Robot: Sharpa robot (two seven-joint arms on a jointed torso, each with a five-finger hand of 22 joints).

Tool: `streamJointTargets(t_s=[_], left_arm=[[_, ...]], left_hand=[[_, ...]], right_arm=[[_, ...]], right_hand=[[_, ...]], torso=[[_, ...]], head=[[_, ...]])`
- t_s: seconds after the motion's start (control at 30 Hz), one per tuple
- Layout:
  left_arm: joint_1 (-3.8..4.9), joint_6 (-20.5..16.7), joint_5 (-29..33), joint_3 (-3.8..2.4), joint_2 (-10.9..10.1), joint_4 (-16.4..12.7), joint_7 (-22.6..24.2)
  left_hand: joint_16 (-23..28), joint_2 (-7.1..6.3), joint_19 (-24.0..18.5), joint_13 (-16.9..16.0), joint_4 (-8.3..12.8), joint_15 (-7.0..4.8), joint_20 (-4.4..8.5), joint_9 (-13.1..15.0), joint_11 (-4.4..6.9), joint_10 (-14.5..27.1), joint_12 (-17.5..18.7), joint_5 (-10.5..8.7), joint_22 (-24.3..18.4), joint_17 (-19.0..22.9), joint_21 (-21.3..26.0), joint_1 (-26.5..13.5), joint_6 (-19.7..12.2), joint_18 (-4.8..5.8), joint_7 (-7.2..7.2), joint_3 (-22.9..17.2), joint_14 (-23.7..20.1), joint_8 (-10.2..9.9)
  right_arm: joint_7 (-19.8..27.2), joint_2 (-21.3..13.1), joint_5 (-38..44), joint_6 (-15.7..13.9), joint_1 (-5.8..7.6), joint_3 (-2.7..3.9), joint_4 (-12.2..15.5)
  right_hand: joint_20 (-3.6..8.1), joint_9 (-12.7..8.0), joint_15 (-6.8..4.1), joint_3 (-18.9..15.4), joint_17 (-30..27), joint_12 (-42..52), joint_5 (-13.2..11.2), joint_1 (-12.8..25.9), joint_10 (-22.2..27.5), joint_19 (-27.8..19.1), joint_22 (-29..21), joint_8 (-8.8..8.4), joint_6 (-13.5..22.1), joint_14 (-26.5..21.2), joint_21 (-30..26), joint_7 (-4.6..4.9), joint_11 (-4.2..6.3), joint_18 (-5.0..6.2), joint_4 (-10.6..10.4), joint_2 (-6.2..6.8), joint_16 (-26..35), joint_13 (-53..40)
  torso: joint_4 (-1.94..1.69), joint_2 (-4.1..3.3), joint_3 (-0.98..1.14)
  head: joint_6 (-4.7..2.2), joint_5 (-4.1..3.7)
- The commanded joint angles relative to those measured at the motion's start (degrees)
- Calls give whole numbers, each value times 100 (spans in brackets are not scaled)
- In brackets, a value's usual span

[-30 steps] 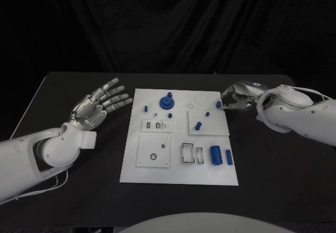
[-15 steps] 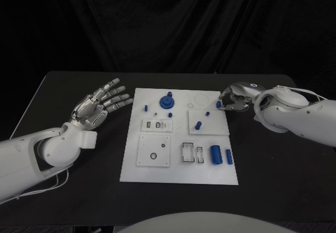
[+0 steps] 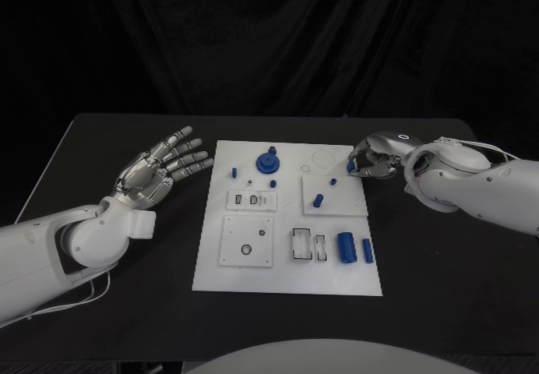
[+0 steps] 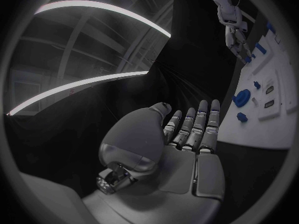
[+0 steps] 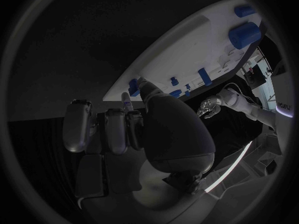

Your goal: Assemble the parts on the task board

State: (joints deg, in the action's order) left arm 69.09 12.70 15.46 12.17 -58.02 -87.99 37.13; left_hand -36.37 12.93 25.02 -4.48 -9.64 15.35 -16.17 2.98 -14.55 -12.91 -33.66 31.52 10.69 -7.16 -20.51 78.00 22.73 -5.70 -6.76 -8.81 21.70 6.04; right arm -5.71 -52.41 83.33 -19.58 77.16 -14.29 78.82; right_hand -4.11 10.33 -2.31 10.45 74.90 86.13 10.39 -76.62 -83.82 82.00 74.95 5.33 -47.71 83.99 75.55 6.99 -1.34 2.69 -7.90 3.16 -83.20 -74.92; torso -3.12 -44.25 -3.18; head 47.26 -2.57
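From the head camera I see the task board (image 3: 287,265) lying in the middle of the black table (image 3: 101,312), its long side running away from me. My left hand (image 3: 157,171) floats above the table off the board's left edge, palm up, fingers spread and holding nothing; the left wrist camera shows the same flat, splayed palm (image 4: 187,149). My right hand (image 3: 374,158) sits at the board's far right edge with its fingers curled in over a small blue part (image 3: 350,167) right at the fingertips. In the right wrist view a fingertip (image 5: 142,84) lies against that blue part (image 5: 133,87) at the board's rim, but I cannot tell whether the piece is actually pinched or just touched. On the board itself, a blue knob-shaped part (image 3: 269,163) stands near the far middle, with a small blue peg (image 3: 235,173) beside it to the left. A blue peg (image 3: 317,202) stands on the raised white square block (image 3: 348,204) on the right. Closer to me, two blue cylinders (image 3: 347,248) lie side by side near the right edge, just beside the rectangular slots (image 3: 301,245).
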Motion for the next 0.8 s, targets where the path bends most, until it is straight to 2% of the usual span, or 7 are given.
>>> streamJointTargets(t_s=[0.03,0.27,0.5,0.73,0.8], left_arm=[[-12,98,22,-5,11,-1,20],[-21,107,18,-5,16,8,3],[-29,110,16,-5,17,14,-16],[-35,115,16,-5,12,16,-27],[-37,114,16,-5,8,16,-29]], left_hand=[[-38,-12,-42,1,2,17,-11,7,-33,-26,-26,17,10,5,-25,-47,25,86,0,-23,-36,27],[-38,-12,-42,1,2,17,-11,7,-33,-26,-26,17,10,5,-25,-47,25,86,0,-23,-36,27],[-42,-12,-47,2,4,17,-11,6,-34,-25,-28,17,10,7,-26,-56,22,86,0,-37,-41,26],[-42,-12,-47,2,4,17,-11,6,-34,-25,-28,17,10,7,-26,-56,22,86,0,-37,-41,26],[-42,-12,-47,2,4,17,-11,6,-34,-25,-28,17,10,7,-26,-56,22,86,0,-37,-41,26]], right_arm=[[71,24,13,-12,-22,3,-25],[89,64,13,-38,-35,3,-51],[107,71,13,-136,-41,4,-51],[93,37,13,-589,-44,4,10],[102,14,13,-764,-44,5,39]], right_hand=[[8,7,0,-25,804,-15,-21,-39,25,-37,738,22,-38,320,-24,-3,-5,117,-13,2,34,-729],[17,72,-12,-11,793,-7,60,-83,14,-34,735,104,-187,320,-45,-22,9,120,-3,-16,45,-744],[44,235,-41,20,783,-5,168,-152,12,-25,737,270,-475,322,-71,-72,49,123,19,-58,54,-749],[76,392,-73,74,790,8,388,-216,-11,-9,747,400,-698,331,-80,-120,80,120,46,-121,45,-776],[85,467,-81,110,794,18,522,-241,-28,1,753,471,-823,336,-79,-148,89,119,55,-170,39,-795]], torso=[[1,1,0],[-2,0,1],[3,-2,-1],[-1,-3,1],[-2,-2,0]], head=[[9,-3],[20,-1],[29,3],[34,14],[36,22]])
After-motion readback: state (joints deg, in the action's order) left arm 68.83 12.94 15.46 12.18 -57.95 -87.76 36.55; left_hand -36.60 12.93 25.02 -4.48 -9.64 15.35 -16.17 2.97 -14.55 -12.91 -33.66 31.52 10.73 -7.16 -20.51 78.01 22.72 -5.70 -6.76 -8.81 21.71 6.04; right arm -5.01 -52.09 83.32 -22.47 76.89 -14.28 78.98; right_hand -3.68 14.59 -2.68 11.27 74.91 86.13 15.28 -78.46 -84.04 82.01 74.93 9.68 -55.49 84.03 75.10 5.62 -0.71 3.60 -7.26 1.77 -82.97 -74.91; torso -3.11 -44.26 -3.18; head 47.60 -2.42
